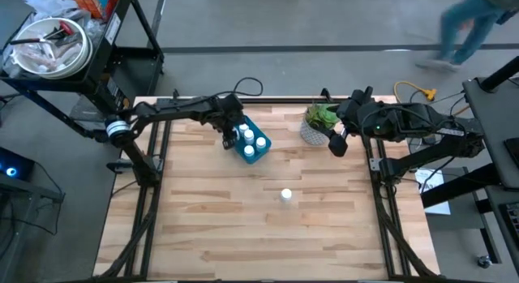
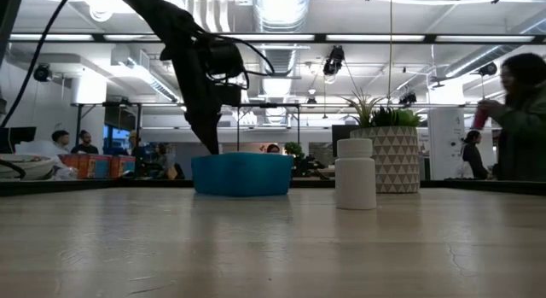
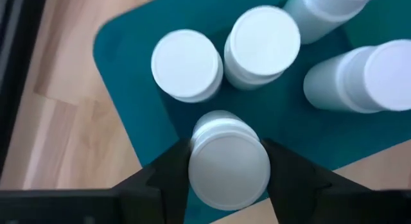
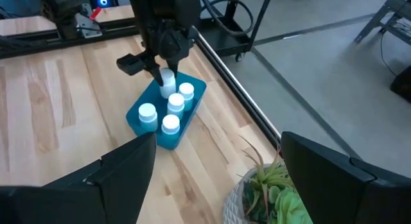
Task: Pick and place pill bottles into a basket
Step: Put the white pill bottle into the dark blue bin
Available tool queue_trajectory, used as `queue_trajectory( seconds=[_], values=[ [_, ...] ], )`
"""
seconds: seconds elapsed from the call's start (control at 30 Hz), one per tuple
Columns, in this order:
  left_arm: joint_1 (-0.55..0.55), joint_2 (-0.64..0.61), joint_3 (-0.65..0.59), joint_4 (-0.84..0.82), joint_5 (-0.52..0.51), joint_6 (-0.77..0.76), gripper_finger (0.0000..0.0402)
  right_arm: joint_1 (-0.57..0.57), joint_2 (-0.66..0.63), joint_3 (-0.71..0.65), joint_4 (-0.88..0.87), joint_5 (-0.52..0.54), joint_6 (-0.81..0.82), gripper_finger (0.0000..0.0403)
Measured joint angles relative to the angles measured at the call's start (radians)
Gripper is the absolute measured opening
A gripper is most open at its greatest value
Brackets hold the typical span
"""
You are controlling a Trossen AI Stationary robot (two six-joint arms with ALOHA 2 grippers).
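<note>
Left gripper (image 1: 229, 135) is positioned over the basket (image 1: 243, 152), near the table's (image 1: 211, 218) far edge, left of centre. Its fingers (image 3: 164, 179) are pinched on a pill bottle (image 3: 228, 161), which is held at the basket's left end; the low view shows the gripper reaching down to the basket's rim. Four more pill bottles are seen upright inside the basket: two (image 3: 187, 64) (image 3: 263, 42) directly ahead of the held one and two (image 3: 359, 76) (image 3: 324, 9) toward the other end. From the right wrist view, the basket (image 4: 192, 112) is seen with the caps clustered inside and the left gripper (image 4: 164, 76) on top. A sixth pill bottle (image 1: 285, 196) is left standing alone on the table, about mid-table, well apart from the basket and nearer the front edge. A potted plant (image 1: 316, 125) is set near the far edge, right of the basket. Right gripper (image 1: 336, 145) is parked just beside the plant, toward the far right corner, fingers (image 4: 115, 179) spread wide with nothing between them.
</note>
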Motion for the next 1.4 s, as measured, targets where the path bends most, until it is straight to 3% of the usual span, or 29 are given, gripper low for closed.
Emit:
queue_trajectory(
  seconds=[0.2,0.67,1.0,1.27,1.4],
  values=[
    [0.001,0.02,0.003,-0.005,-0.012,0.0,0.0186,0.0,0.0,0.0,0.0,0.0,0.003,0.0325],
    [0.005,0.035,0.009,0.002,-0.016,0.003,0.0192,0.0,0.0,0.0,0.0,0.0,0.002,0.0325],
    [0.004,-0.032,0.059,-0.038,-0.012,-0.006,0.0193,0.0,-0.001,0.0,-0.008,0.0,0.0,0.0325],
    [-0.067,-0.178,0.098,-0.042,0.165,-0.008,0.0193,0.001,-0.004,-0.015,-0.126,-0.059,0.076,0.0325],
    [-0.162,-0.237,0.095,0.002,0.177,-0.007,0.0193,0.021,-0.008,-0.067,-0.128,-0.078,0.08,0.0325]
  ],
)
